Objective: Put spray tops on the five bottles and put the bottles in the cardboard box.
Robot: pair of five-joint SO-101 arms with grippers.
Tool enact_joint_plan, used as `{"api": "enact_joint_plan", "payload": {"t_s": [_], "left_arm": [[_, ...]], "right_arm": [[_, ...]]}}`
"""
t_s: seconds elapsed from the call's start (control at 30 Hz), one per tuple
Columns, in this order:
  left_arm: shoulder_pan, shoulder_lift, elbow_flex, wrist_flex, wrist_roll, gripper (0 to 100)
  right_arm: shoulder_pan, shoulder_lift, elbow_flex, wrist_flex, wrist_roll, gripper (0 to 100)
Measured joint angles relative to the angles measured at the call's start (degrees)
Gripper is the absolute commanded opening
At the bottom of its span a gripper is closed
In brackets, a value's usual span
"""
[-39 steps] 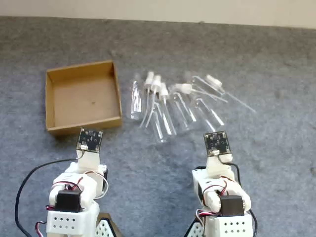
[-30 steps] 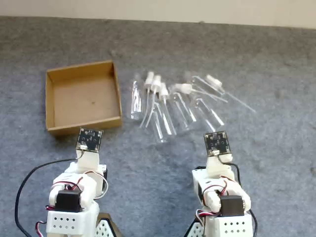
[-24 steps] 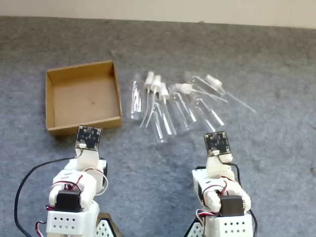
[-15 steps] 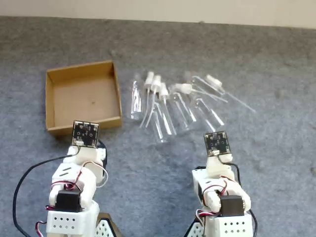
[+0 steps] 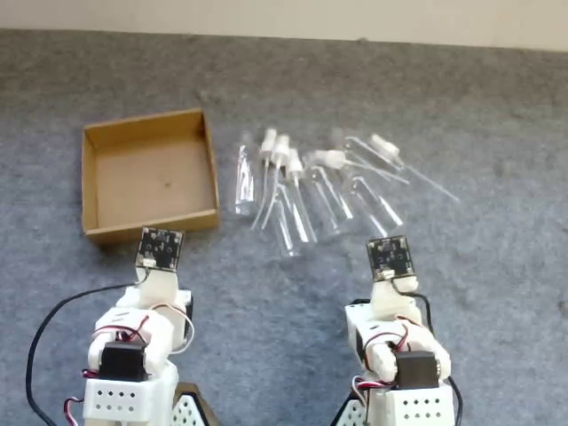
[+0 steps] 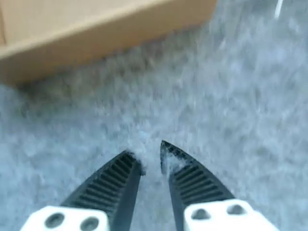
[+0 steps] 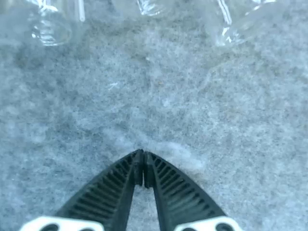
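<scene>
Clear plastic bottles (image 5: 300, 213) are in neither gripper. The left gripper (image 6: 150, 158) hangs low over the grey carpeted table (image 6: 231, 96). Its ribbed black fingers (image 6: 115, 180) stand a narrow gap apart with nothing between them. The right gripper (image 7: 143, 166) hangs just as low, its tips pressed together on nothing.

Just ahead of the left gripper stands the near wall of the shallow brown cardboard box (image 6: 96, 33); the high view shows no bottle in it. Ahead of the right gripper, near but not touching, lie the closest bottles. The pile spreads farther out from there and across toward the left gripper's side, ending beside the box. The bottles lie on their sides, some crossing one another. The white spray tops (image 5: 282, 146), with their thin dip tubes, lie mostly at the far edge of the pile, beyond the bottles from both grippers. The task says 5 of each; in this tangle I cannot count them surely.

By my reading the task is at its start: I can make out no top seated and no bottle boxed, so the step in hand is the 1st pick. The next move calls for the right gripper to spread, go forward to the nearest bottle and close across its barrel. The left gripper would then take a top by its white head and feed the tube into the bottle's mouth. Since the pieces overlap, taking 1 from the pile's near edge should drag the fewest neighbours.
</scene>
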Motion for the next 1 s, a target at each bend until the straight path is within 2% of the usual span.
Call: {"api": "enact_joint_plan", "payload": {"t_s": [0.13, 0.77, 1.0], "left_arm": [[0.0, 0.0, 0.0, 3.1, 0.0, 1], [0.0, 0.0, 0.0, 3.2, 0.0, 1], [0.0, 0.0, 0.0, -5.5, 0.0, 1]], "right_arm": [[0.0, 0.0, 0.0, 0.0, 0.0, 0.5], [0.0, 0.0, 0.0, 0.0, 0.0, 0.5], [0.0, 0.0, 0.0, 0.0, 0.0, 0.5]]}}
